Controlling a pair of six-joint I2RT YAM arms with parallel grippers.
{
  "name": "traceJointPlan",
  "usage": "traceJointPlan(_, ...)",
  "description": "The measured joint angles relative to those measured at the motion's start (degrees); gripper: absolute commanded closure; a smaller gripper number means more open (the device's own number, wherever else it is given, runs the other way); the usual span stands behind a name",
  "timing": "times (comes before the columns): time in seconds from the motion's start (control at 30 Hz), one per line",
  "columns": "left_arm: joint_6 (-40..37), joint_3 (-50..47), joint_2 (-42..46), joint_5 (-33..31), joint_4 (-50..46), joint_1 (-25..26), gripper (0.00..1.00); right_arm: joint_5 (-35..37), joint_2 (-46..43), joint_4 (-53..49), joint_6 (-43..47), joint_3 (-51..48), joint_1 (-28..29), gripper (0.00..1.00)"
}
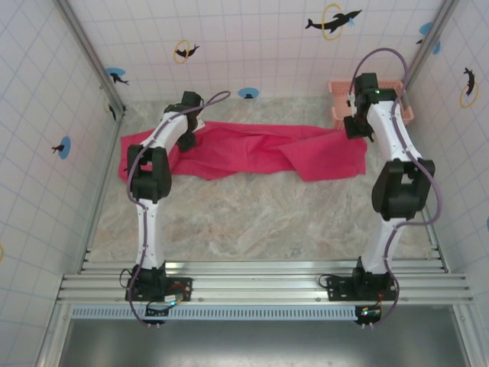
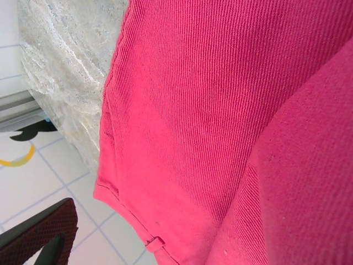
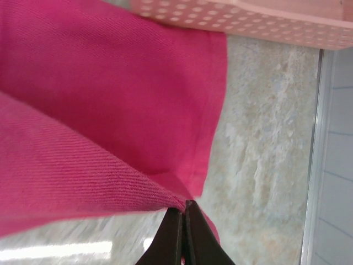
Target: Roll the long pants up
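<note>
Near half open, far strip crowded

The table point(image 1: 252, 222) lies bare between the arm bases point(image 1: 160, 284) and the long pants point(image 1: 252, 153), which span the far strip left to right. The basket point(image 1: 341, 98) fills the far right corner, just beside the pants' right end. Tiled walls point(image 1: 252, 46) close left, right and far.

The top external camera looks down from above and behind the arm bases point(image 1: 159, 284) over the whole counter point(image 1: 252, 222). Both wrist cameras sit very close to the long pants point(image 2: 209, 110), which all views share: left at their far-left end, right at their far-right end by the basket point(image 3: 248, 16).
</note>
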State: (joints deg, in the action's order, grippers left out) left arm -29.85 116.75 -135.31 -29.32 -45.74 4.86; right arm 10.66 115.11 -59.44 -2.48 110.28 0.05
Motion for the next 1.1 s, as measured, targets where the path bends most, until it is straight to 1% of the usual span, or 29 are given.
traceJointPlan(0.1,-0.37,0.0,-0.92,-1.05,0.11,-0.04,0.03,1.14,8.7,0.31,0.17,8.31,-1.42,1.0)
traceJointPlan(0.2,-0.52,0.0,-1.31,-2.25,0.17,-0.31,0.03,2.49,16.2,0.35,0.22,16.61,-1.42,1.0)
traceJointPlan(0.4,-1.7,0.02,-1.29,-4.63,1.57,-2.34,0.03,3.26,27.61,-2.16,-0.07,31.82,-1.42,1.0)
traceJointPlan(0.5,-2.45,-0.46,-0.46,-4.87,2.36,-3.34,0.02,3.08,28.89,-3.5,-0.5,33.27,-1.4,1.0)
traceJointPlan(0.57,-3.34,-3.04,1.88,-5.14,3.67,-3.65,0.03,2.75,28.92,-4.24,-0.7,33.48,-1.33,1.0)
traceJointPlan(0.67,-4.35,-11.78,9.38,-4.92,5.64,-3.61,0.02,2.12,28.92,-4.63,-0.83,33.83,-1.09,1.0)
traceJointPlan(0.73,-4.72,-17.38,15.04,-3.08,5.62,-3.26,0.02,1.31,28.92,-4.76,-1.03,33.9,-1.09,1.0)
traceJointPlan(0.83,-4.63,-22.45,20.61,-2.34,5.03,-2.05,0.02,0.42,28.92,-5.01,-1.16,33.9,-1.14,1.0)
traceJointPlan(0.97,-2.34,-26.08,21.86,-4.94,2.51,0.26,0.02,-1.14,28.92,-5.05,-1.62,33.9,-1.18,1.0)
traceJointPlan(1.03,0.26,-29.07,21.55,-6.62,-0.15,0.76,0.02,-2.16,28.89,-5.16,-2.03,33.9,-1.4,1.0)
traceJointPlan(1.1,3.17,-30.08,20.65,-7.74,-3.67,0.68,0.02,-2.93,28.92,-5.16,-2.34,33.92,-1.44,1.0)
